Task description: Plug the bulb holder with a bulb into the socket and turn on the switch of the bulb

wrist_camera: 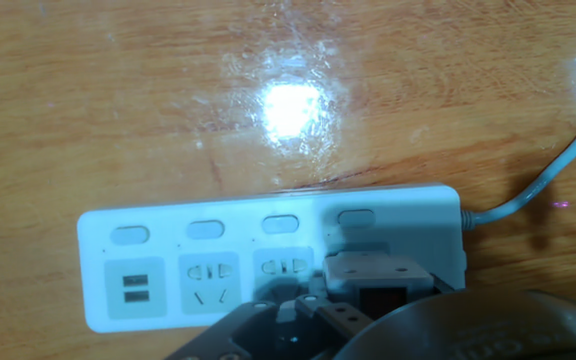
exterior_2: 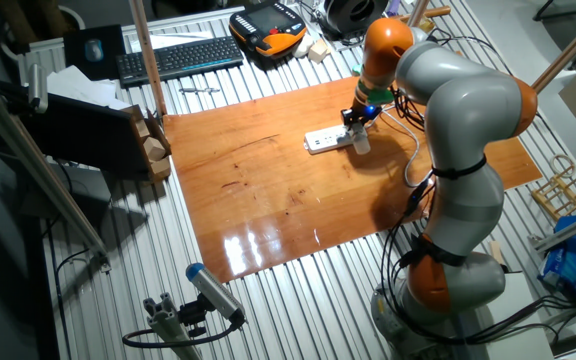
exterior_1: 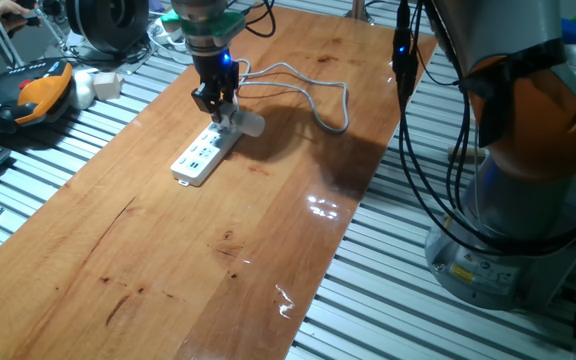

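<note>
Item: plug-in stage, insertion at the cord end of the strip.

Socket (exterior_1: pixel 201 158): you have the long white strip lying flat on the wooden bench (exterior_1: pixel 168 270), its grey-white cord (exterior_1: pixel 318 100) looping away toward the far edge. In the hand view the face shows a USB pair at one end, then two free outlets, each with its own oval button above.

End effector (exterior_1: pixel 215 103): it stands directly over the cord end of the strip, low and close. The fingers appear closed on the bulb holder (wrist_camera: pixel 373 275), but the contact is partly hidden, so take that as likely rather than certain.

Bulb holder and bulb (exterior_1: pixel 249 123): the holder sits at the outlet nearest the cord, its blocky body covering that outlet in the hand view. The bulb projects sideways from it, toward the bench's open side. Whether the pins are fully seated cannot be told.

Switch: the red rocker is not visible in any view.

Step in hand, as judged: seating the holder into the last outlet. The switch step is not yet begun.

Next move calls for: a release and a reposition to find the rocker. Watch that the light strip does not slide or lift with the hand.
</note>
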`<state>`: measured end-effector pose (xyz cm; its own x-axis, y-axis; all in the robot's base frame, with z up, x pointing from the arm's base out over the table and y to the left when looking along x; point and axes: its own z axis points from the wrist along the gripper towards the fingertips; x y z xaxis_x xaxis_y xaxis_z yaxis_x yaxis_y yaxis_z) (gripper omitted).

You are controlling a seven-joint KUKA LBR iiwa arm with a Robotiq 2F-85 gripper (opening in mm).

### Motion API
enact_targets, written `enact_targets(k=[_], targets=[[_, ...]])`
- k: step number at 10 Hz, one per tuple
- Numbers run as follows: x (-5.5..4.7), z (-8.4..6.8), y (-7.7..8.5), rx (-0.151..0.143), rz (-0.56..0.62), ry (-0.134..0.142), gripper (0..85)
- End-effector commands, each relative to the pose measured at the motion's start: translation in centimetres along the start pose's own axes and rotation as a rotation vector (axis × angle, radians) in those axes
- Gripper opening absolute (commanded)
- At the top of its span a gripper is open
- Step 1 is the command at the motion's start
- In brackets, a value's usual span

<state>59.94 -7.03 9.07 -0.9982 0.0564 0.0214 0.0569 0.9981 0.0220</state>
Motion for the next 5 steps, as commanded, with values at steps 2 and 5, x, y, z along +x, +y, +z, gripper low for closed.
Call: enact_targets(k=[2, 5], targets=[[-0.07, 0.2, 0.0, -0.003, 0.001, 0.0, 0.0], [-0.1, 0.28, 0.0, -0.003, 0.001, 0.0, 0.0]])
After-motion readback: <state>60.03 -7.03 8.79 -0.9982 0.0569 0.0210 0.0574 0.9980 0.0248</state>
